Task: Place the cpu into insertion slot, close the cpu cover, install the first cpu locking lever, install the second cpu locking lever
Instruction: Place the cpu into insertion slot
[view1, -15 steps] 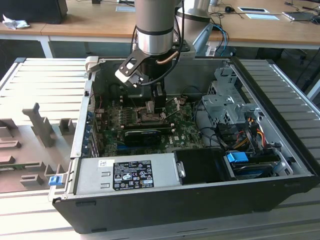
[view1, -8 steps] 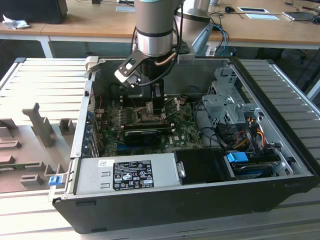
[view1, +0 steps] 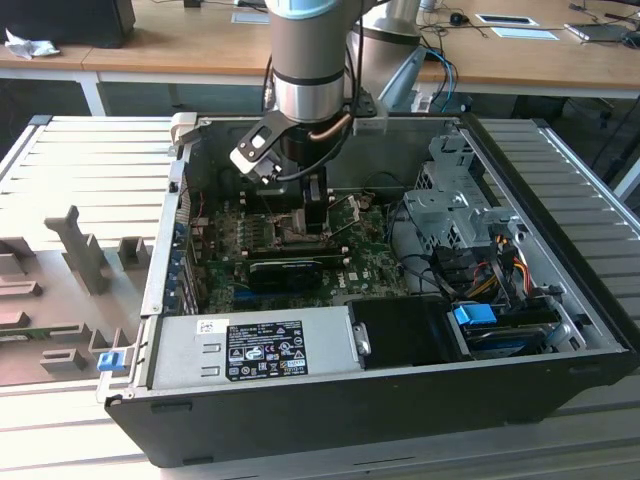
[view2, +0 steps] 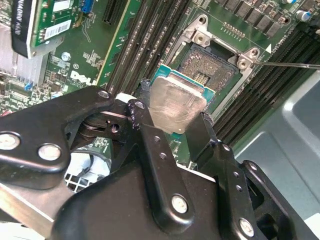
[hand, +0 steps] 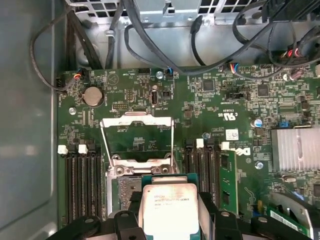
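Grey slatted desk (view1: 80, 170), open computer case (view1: 400, 410) on it. Second wrist view: end effector (view2: 172, 112) clamped on cpu (view2: 176, 100) by opposite edges, presumably keeping its underside free, just over insertion slot (view2: 212, 62). First wrist view: cpu cover (hand: 136, 120) stands open, clearing access. Chip hides slot's near side; contact unclear.

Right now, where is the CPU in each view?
Exterior view: hidden under the gripper, above the insertion slot.
Second wrist view: cpu gripped between the fingers, overlapping the slot's corner.
First wrist view: cpu covering the slot's edge, cpu cover raised beyond.
Shared landmark: the insertion slot.
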